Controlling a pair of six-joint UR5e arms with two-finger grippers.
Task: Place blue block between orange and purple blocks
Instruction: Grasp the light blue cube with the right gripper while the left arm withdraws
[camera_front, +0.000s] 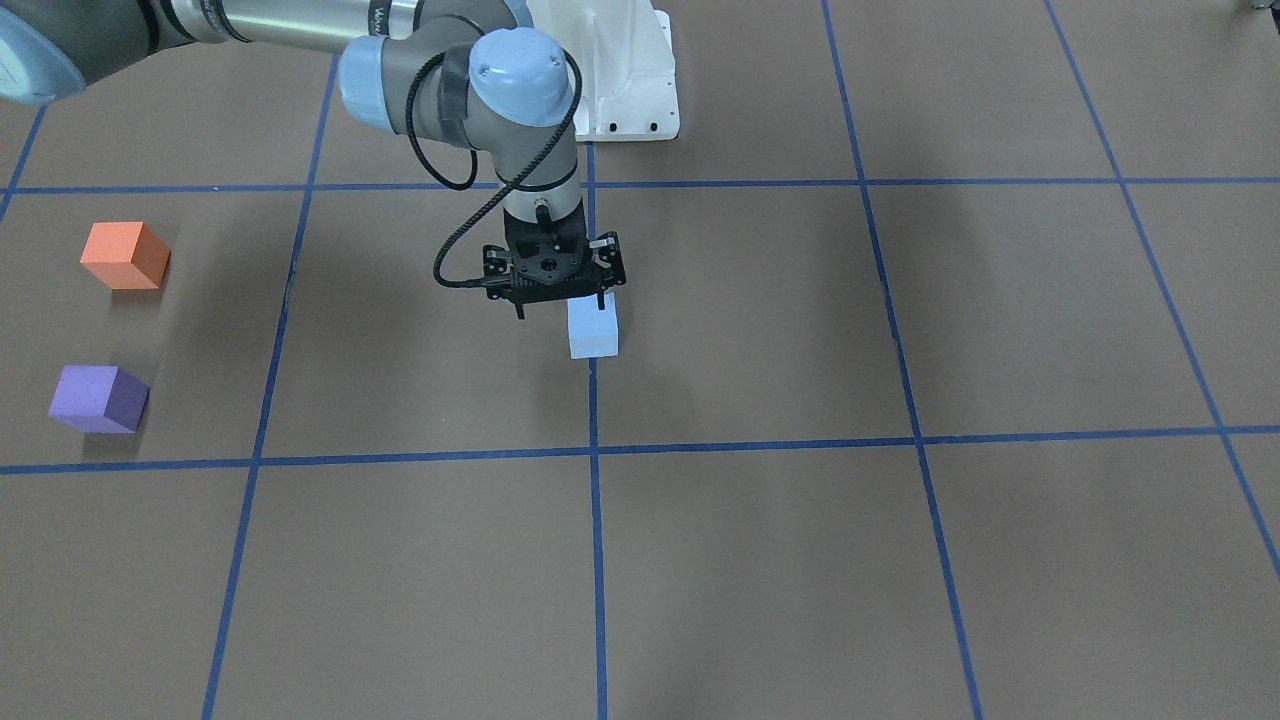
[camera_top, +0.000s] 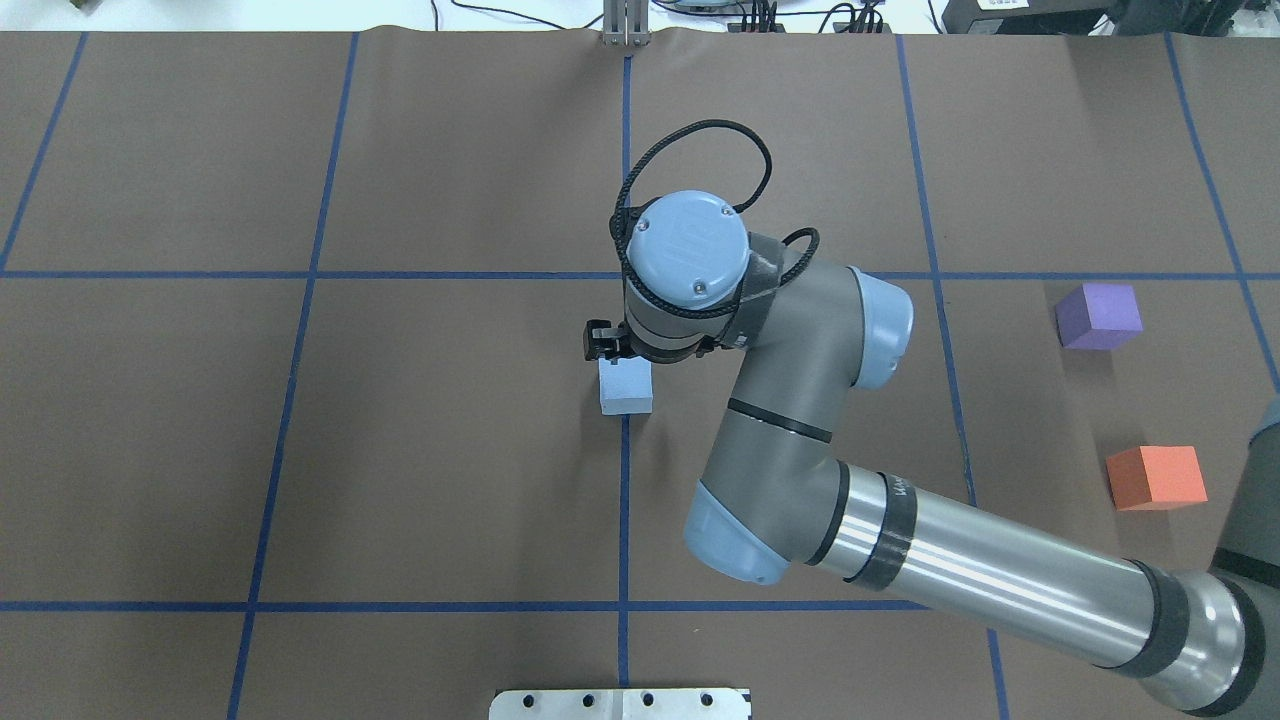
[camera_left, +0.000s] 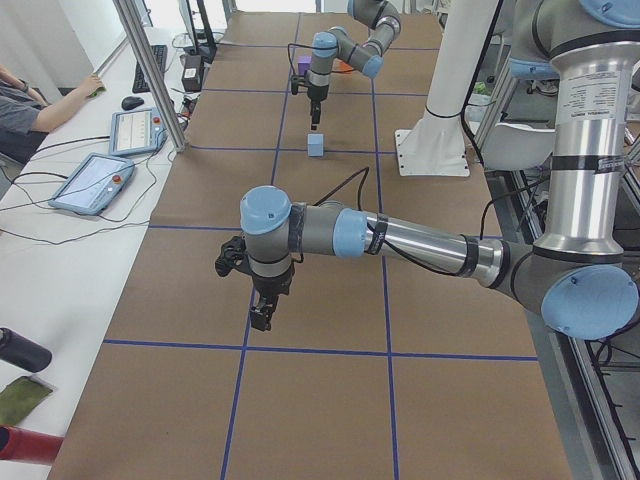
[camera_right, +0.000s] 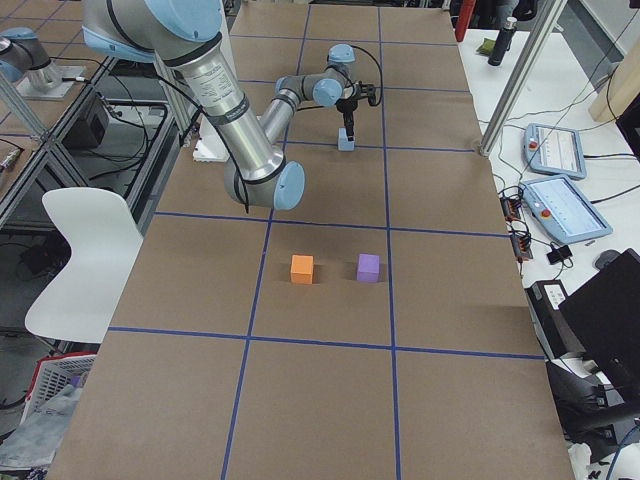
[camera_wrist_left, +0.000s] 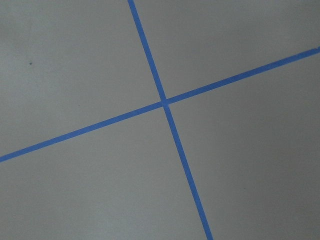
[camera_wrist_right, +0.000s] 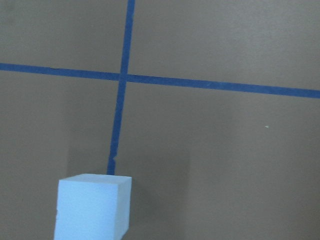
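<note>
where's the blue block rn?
The blue block sits mid-table on the central tape line, just beneath the right gripper. In the overhead view it is well left of the purple block and orange block.

Matt, foam-like blue block (camera_front: 593, 337) on matt brown paper table cover (camera_front: 800, 560).

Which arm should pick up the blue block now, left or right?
Right. The right gripper hangs open just above the blue block, and the orange block and purple block lie on its side of the table. The left gripper sits far off at the other end.
</note>
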